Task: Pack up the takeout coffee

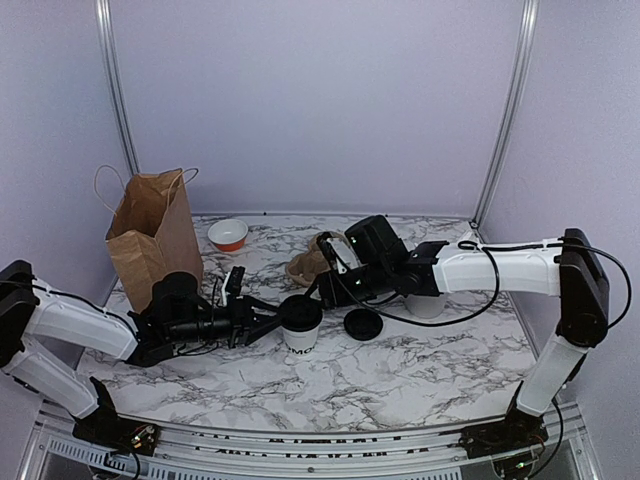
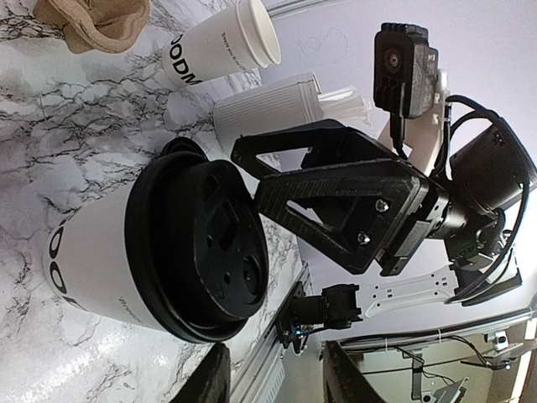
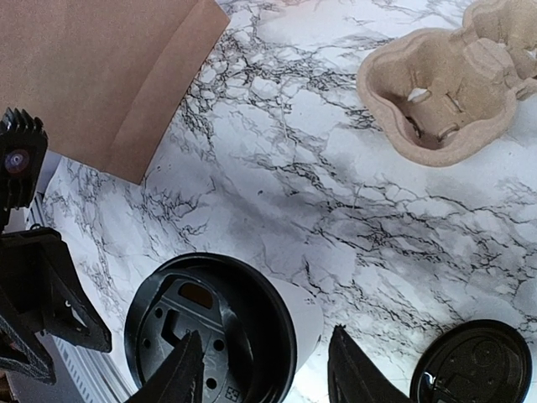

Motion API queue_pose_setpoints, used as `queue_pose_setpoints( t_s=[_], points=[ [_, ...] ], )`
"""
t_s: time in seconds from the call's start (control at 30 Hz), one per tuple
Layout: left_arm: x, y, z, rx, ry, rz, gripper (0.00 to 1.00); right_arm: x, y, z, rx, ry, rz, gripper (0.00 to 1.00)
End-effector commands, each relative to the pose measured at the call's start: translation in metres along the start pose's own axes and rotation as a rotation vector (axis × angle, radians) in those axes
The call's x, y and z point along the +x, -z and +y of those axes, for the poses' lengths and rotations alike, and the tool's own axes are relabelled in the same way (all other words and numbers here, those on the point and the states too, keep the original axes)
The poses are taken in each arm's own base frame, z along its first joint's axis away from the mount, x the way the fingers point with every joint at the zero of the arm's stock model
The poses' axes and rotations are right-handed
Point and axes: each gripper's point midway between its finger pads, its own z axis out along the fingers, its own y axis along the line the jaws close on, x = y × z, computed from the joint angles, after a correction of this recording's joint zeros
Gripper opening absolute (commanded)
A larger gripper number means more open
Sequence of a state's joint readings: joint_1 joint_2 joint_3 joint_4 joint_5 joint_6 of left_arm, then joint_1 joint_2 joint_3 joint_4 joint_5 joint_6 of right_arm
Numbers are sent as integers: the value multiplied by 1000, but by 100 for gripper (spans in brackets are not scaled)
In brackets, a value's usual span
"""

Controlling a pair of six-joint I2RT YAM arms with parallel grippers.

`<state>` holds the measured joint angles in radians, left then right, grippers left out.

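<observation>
The takeout coffee cup (image 1: 300, 338) stands upright mid-table, white with black lettering low on its side, and its black lid (image 1: 300, 311) sits on its rim. My left gripper (image 1: 272, 320) is raised just left of the cup. In the left wrist view its fingers (image 2: 210, 379) stand apart and empty, with the cup (image 2: 92, 260) and lid (image 2: 210, 243) ahead of them and to the left. My right gripper (image 1: 325, 290) hovers at the cup's far right. In the right wrist view it (image 3: 268, 369) is open above the lid (image 3: 201, 327) and touches nothing.
A brown paper bag (image 1: 150, 240) stands at back left, with a red-and-white bowl (image 1: 228, 235) beside it. A pulp cup carrier (image 1: 310, 262) lies behind the cup. A second black lid (image 1: 363, 323) rests on the table to its right. A stack of white cups (image 2: 222, 50) and a white utensil cylinder (image 2: 268, 105) are nearby.
</observation>
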<state>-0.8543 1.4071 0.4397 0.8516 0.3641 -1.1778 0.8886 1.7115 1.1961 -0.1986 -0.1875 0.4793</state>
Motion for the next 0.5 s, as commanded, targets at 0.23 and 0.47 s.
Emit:
queue_pose_setpoints(
  t_s=[0.23, 0.47],
  points=[
    [-4, 11, 2, -19, -27, -28, 38, -11, 3, 11, -7, 5, -41, 49],
    [-6, 16, 5, -43, -44, -36, 38, -11, 8, 11, 0, 8, -48, 49]
  ],
)
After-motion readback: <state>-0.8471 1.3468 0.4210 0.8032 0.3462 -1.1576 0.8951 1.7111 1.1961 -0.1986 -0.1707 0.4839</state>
